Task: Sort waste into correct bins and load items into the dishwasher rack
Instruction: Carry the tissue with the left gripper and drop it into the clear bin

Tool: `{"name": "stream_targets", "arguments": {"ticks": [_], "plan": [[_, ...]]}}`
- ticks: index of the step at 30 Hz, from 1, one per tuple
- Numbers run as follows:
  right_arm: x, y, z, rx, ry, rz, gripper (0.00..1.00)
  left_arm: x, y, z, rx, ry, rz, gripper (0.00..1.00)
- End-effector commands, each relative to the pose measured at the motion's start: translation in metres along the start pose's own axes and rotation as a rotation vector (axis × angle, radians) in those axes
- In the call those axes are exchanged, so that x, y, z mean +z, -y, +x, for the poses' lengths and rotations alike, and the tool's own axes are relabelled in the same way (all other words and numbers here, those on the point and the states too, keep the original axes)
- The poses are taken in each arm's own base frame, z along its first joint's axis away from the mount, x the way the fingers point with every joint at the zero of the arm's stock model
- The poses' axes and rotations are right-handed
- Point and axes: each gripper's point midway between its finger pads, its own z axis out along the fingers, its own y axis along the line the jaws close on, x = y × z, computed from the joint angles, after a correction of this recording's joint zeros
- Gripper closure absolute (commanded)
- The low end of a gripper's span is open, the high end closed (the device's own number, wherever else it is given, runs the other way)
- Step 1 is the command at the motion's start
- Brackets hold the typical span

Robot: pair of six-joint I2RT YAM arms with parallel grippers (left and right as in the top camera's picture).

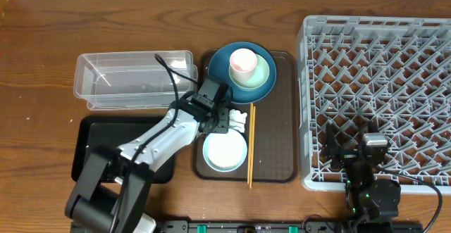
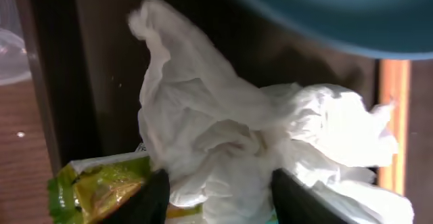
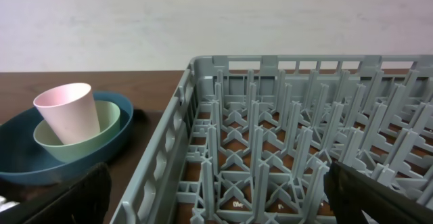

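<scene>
Tissue [image 2: 230,149] lies crumpled on the brown tray [image 1: 271,148], near the plate [image 1: 220,70], with a wrapper [image 2: 101,187] beside it. Stretched diagonally from the table's front, my left gripper [image 1: 227,119] is closing on the tissue's near edge. My right gripper [image 3: 220,193] hangs wide apart at the rack [image 1: 380,85] front.

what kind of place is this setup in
Likely a tabletop dish-clearing station rather than a kitchen: a grey dishwasher rack, a brown serving tray with stacked dishes, and a clear tub on a wooden table.
</scene>
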Motion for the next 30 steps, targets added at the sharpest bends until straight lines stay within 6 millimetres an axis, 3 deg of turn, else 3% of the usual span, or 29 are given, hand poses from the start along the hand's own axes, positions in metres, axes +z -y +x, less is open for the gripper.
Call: {"name": "stream_targets", "arguments": {"ticks": [1, 3, 8, 15, 19, 24, 30], "plan": [[0.0, -0.002, 0.001, -0.005, -0.001, -0.009, 0.01, 0.004, 0.0, 0.004, 0.012, -0.025, -0.001, 0.8], [0.0, -0.002, 0.001, -0.005, -0.001, -0.009, 0.01, 0.003, 0.001, 0.003, 0.011, -0.021, 0.001, 0.94], [0.0, -0.002, 0.001, -0.005, -0.001, -0.009, 0.01, -0.011, 0.006, -0.006, 0.014, 0.02, 0.021, 0.94], [0.0, -0.002, 0.001, -0.005, -0.001, -0.009, 0.01, -0.064, 0.016, -0.031, 0.021, 0.178, 0.066, 0.94], [0.0, -0.002, 0.001, -0.005, -0.001, -0.009, 0.01, -0.1, 0.0, -0.045, 0.007, 0.309, -0.011, 0.94], [0.0, -0.002, 0.001, -0.005, -0.001, -0.009, 0.01, -0.143, -0.034, -0.065, -0.059, 0.481, -0.146, 0.94], [0.0, -0.002, 0.001, -0.005, -0.001, -0.009, 0.01, -0.162, -0.075, -0.086, -0.166, 0.573, -0.219, 0.94]]}}
